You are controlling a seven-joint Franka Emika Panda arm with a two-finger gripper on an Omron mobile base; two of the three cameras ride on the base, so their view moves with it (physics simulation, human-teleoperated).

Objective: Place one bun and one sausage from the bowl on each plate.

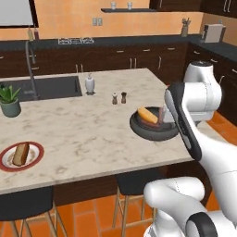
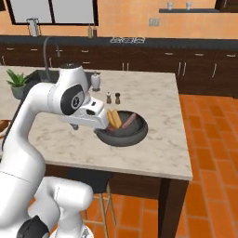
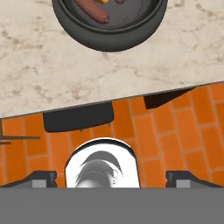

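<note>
One plate (image 1: 6, 163), lower left of the left base view, already carries a bun (image 1: 21, 154); no sausage visible on it, so that plate looks half done. I can't make out a second plate clearly. Left to do, I judge: sausages out, plus another bun.

Bowl (image 1: 139, 128) sits centre right of that view on the counter (image 1: 83, 134) near its front edge, dark, wide, shallow. Inside: an orange-tan bun (image 2: 114, 119) and a reddish sausage (image 2: 128, 121), side by side. In the hand view the bowl (image 3: 131, 35) is at top centre, with a sausage (image 3: 92, 11) in it.

My gripper (image 3: 111, 177): jaws spread wide, holding nothing, off the counter edge over orange floor tiles (image 3: 175, 122), apart from the bowl.
</note>
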